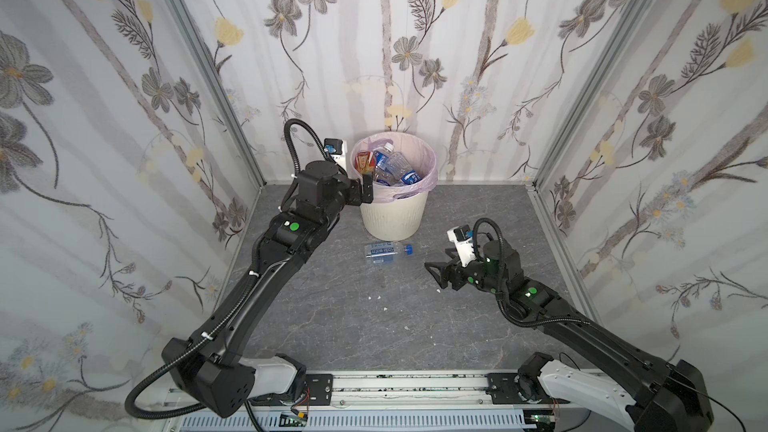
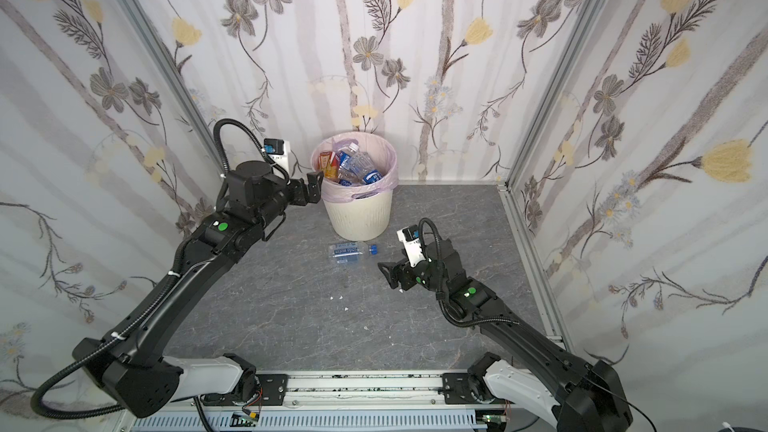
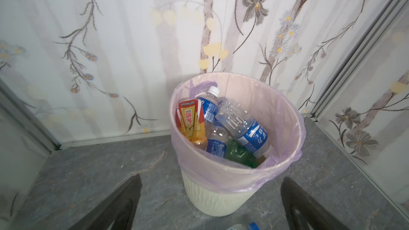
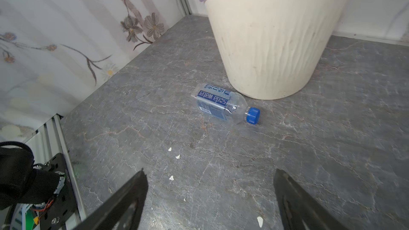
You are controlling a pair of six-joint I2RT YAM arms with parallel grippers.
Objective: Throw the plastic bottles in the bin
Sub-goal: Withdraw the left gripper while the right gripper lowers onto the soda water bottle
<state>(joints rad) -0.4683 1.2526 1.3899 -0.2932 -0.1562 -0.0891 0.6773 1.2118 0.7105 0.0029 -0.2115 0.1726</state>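
left gripper (image 1: 365,189): jaws wide apart, empty, hanging right at the bin (image 1: 392,218) rim on the left side.
right gripper (image 4: 210,173): jaws apart, empty, low over the table, facing the soda water bottle (image 4: 218,105) but short of it.
bottle on table: lies on its side just beside the bin's base, blue cap (image 4: 253,115) pointing away from the label end. It's the only one I see outside the bin.
bin contents: red-orange label bottle (image 3: 191,125), clear blue-label bottles (image 3: 243,127), a green bottle (image 3: 239,153), stacked fairly high.
risk, roll: round body on smooth stone, so one finger landing first likely kicks it away or under the bin wall.
risk, clearance: the bin wall is close to the bottle, so the far finger may strike it and shove the bin.
risk, liner: the pink liner (image 3: 221,173) drapes loose by the left jaws and could snag as they pull back.
risk, arms: both work near the same rim, so a clash is likely if the left stays put.
risk, drop: the pile is high, so a release from low may bounce out.
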